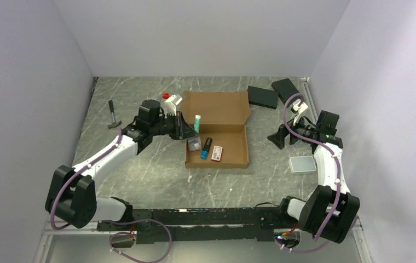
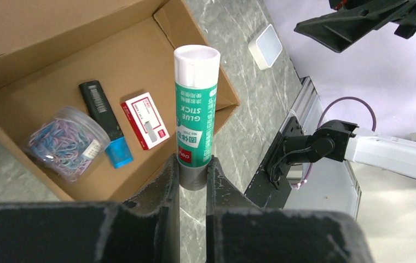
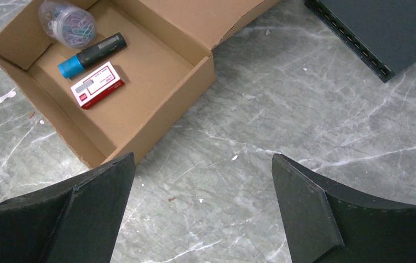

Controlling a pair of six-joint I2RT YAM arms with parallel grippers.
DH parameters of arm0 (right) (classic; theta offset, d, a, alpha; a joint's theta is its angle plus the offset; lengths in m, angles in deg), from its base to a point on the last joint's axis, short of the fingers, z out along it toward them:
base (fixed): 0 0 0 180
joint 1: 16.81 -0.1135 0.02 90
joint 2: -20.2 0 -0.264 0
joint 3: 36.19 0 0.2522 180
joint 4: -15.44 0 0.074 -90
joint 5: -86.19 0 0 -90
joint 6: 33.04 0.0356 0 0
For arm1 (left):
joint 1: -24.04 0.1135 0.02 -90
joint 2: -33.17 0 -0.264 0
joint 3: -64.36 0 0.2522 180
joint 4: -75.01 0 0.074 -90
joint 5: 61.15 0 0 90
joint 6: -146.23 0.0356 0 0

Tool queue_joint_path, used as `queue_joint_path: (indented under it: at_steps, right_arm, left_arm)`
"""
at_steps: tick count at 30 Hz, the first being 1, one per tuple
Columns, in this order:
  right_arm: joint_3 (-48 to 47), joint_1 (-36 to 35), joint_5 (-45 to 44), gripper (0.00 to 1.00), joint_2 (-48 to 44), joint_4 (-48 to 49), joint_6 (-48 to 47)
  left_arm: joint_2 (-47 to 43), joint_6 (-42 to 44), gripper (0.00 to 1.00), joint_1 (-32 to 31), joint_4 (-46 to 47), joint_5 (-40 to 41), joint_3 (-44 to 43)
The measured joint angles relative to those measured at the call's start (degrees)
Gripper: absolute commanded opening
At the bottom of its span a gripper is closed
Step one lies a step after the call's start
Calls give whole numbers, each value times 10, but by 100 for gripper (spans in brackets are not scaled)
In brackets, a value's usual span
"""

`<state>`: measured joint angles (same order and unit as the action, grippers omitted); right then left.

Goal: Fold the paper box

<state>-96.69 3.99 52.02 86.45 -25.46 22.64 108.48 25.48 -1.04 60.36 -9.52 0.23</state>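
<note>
- Box sits mid-counter, a bit toward the far edge. The tray part is formed and the walls are up.
- Lid is open and lies back toward the far edge. No fold-over done yet.
- Inside, along the box's left half: clip jar, highlighter, staples. The right half of the floor is bare.
- Left gripper is narrow and clamped on the base of a glue stick. The stick pokes out past the fingertips, white cap outermost.
- The stick hangs at the box's far-left corner, by the lid hinge. It looks lifted, not resting, though I can't tell how high.
- Right gripper is wide and holds nothing. It hovers over bare counter right of the box, near the right wall but apart from it.
- Elsewhere: slabs at the far-right corner, small tray by the right edge. Neither is in play.
- My read of the step: loading, not folding. The glue stick looks headed into the box.
- Next move needs the stick lowered onto bare floor clear of the jar, then let go and the arm pulled out over the left wall.
- After that, swing the lid forward and tuck its front flap. The right gripper is well placed to steady the right wall.
- Risk: the stick rolls once freed, or the tall jar fouls the lid.
</note>
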Motion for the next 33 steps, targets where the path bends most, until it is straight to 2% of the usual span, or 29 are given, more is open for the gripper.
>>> queue_joint_path:
  at_steps: [10,27,30,33]
  right_arm:
    - [0,0,0,100,0,0,0]
    - [0,-2,0,100,0,0,0]
    - [0,-2,0,100,0,0,0]
    - [0,-2,0,100,0,0,0]
  left_arm:
    - [49,-2,0,-42,21,2,-4]
    - [179,0,1,-109,31,33,-82]
    - [208,0,6,-117,31,39,-87]
    - [233,-1,18,-125,29,43,-96]
